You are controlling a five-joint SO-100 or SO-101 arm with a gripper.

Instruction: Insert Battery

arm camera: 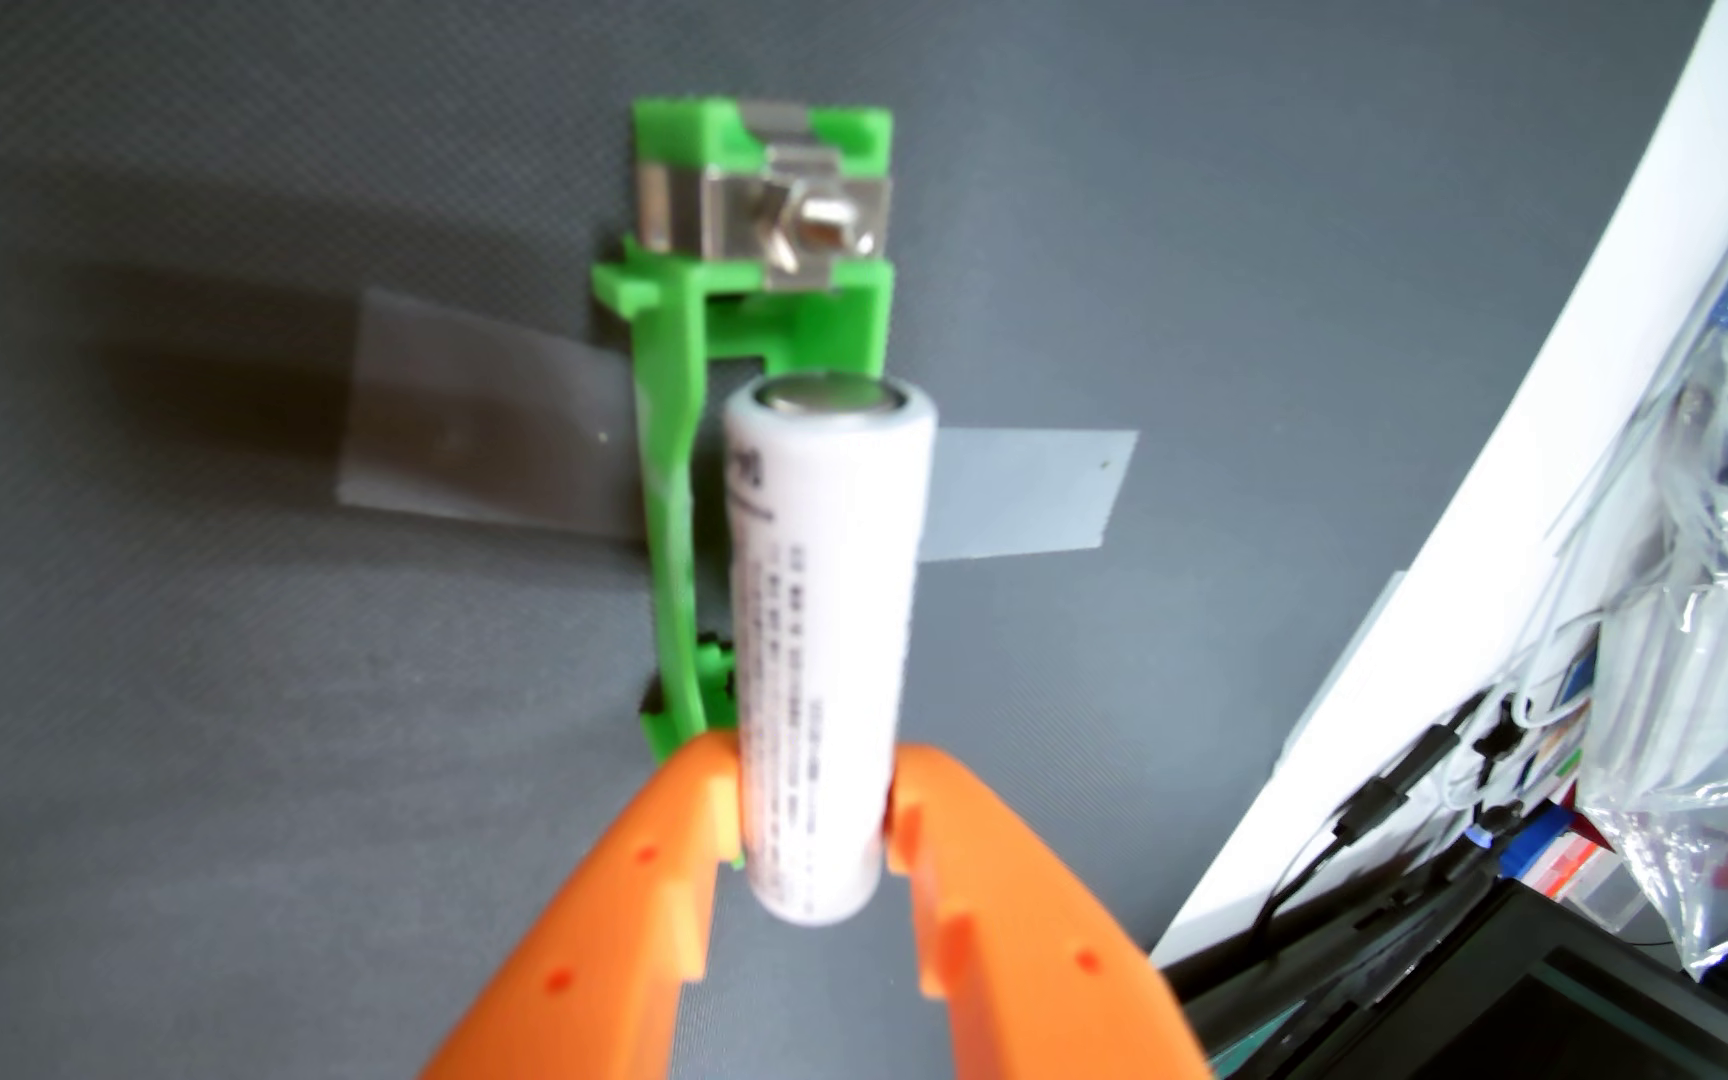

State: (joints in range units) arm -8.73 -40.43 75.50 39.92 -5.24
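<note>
In the wrist view a white cylindrical battery (824, 644) with small grey print is clamped between my orange gripper (813, 774), shut on its lower part. Its flat metal end is tilted toward the camera. The battery hangs over a green plastic holder (668, 498) taped to the dark grey mat. The holder's far end carries a metal contact with a spring tab (803, 234). The battery's far end sits just short of that contact and lies along the holder's length. The holder's right wall and near end are hidden behind the battery.
Strips of grey tape (486, 436) cross under the holder on the mat. A white curved edge (1525, 498) bounds the mat on the right. Beyond it lie a clear plastic bag (1722, 644), cables and a dark box (1525, 997).
</note>
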